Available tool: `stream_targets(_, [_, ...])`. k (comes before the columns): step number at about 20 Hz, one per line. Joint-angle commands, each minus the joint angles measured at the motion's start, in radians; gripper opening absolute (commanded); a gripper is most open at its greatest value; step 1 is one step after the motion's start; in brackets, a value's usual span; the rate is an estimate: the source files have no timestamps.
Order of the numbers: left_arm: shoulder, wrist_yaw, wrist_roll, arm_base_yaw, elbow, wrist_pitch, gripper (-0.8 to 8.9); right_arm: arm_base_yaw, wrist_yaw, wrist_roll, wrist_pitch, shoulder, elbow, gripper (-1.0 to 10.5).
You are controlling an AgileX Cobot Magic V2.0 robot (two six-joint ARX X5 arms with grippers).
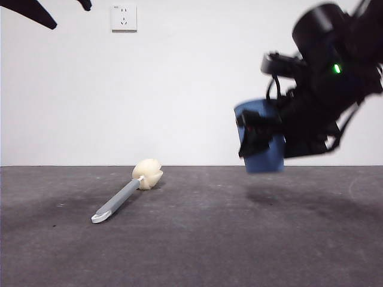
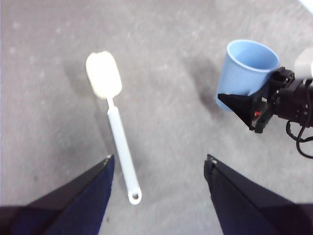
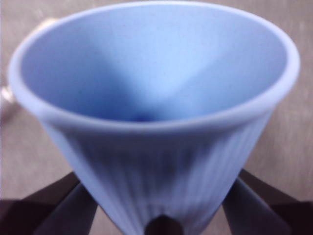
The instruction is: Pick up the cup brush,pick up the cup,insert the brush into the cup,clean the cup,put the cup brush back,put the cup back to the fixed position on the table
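Cup [image 1: 261,156] status: blue ribbed tumbler, held off the table [image 1: 191,239] by the right gripper [image 1: 257,133], centre-right of the front view. Base hangs clear of the surface; a soft shadow lies on the table below it. Cup reads roughly upright w/ a slight tilt; mouth faces up. Right arm enters from the upper right of that frame, large and dark, green indicator lit on its body.

Right wrist view: cup [image 3: 156,147] fills nearly the whole frame, open mouth toward the camera, interior bare. Both black jaws clamp the ribbed wall from opposite sides at lower left and lower right of frame. Right gripper [image 3: 161,215] state: closed on the cup, contact on the outer wall.

Left wrist view: right gripper [image 2: 244,105] and cup [image 2: 247,73] show at upper right of frame, jaws pinching the cup's side.

Cup brush [image 1: 125,194] status: lying flat on the table, left of centre in the front view, well apart from the cup. Cream-yellow sponge head points toward the back wall; grey handle runs toward lower left, white looped tip nearest the camera. Nothing touches it.

Left gripper [image 2: 159,196] state: jaws spread wide, holding nothing. In the left wrist view the cup brush [image 2: 115,122] lies on the table between and beyond the two jaws, nearer the frame-left jaw, looped tip at lower centre. In the front view only black tips at upper left; gripper is above the brush, no contact.

White wall socket [image 1: 124,17] at top, left of centre, on the back wall.
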Motion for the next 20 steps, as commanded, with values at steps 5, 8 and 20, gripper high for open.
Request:
stream_targets(5, [0.000, -0.002, 0.029, 0.000, -0.005, -0.009, 3.15, -0.013, -0.003, -0.005, 0.303, 0.064, -0.150, -0.1])
stream_targets(8, [0.000, -0.002, 0.037, 0.000, -0.005, -0.017, 3.15, -0.018, -0.005, -0.005, 0.426, 0.167, -0.150, -0.1])
stream_targets(20, [0.000, -0.003, 0.048, 0.000, -0.005, -0.020, 3.15, -0.016, -0.030, -0.031, 0.474, 0.301, -0.150, 0.1])
